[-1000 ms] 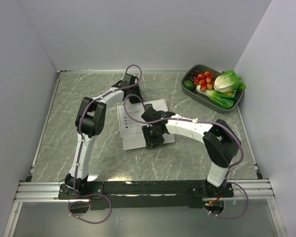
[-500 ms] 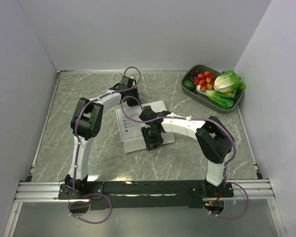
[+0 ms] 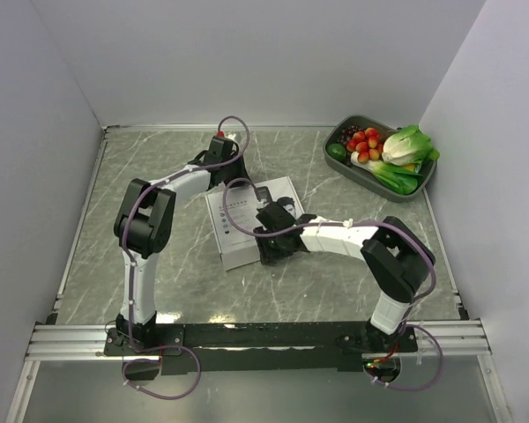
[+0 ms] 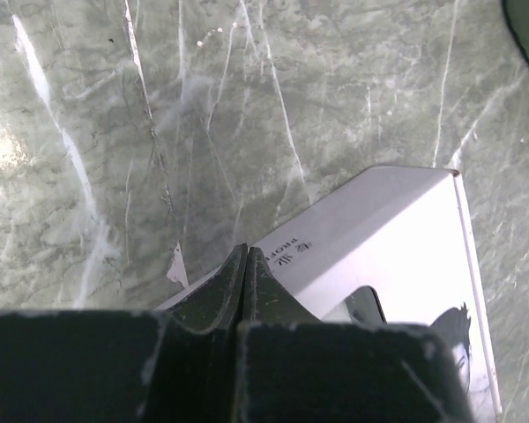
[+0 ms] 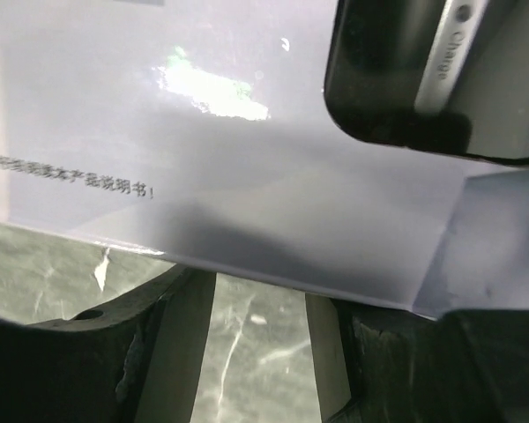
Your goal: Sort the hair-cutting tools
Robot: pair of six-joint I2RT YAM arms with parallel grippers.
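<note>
The hair-cutting tools themselves are out of view; only a clipper picture (image 5: 423, 70) printed on the white cardboard box (image 3: 242, 216) shows. The box lies flat mid-table. My left gripper (image 3: 222, 174) is at the box's far left corner. In the left wrist view its fingers (image 4: 245, 264) are pressed together with nothing between them, tips at the edge of the box (image 4: 388, 229). My right gripper (image 3: 270, 247) is at the box's near edge. In the right wrist view it stands open, and the edge of the box (image 5: 247, 203) covers the tips of its fingers (image 5: 181, 344).
A grey tray (image 3: 335, 163) holding tomatoes, grapes and leafy greens sits at the far right corner. White walls close in the marble table (image 3: 115, 229) on three sides. The arm bases stand on the rail at the near edge.
The left arm has lifted slightly, its gripper still at the box's far left corner. The right gripper has dropped lower at the box's near edge. The box has turned slightly.
</note>
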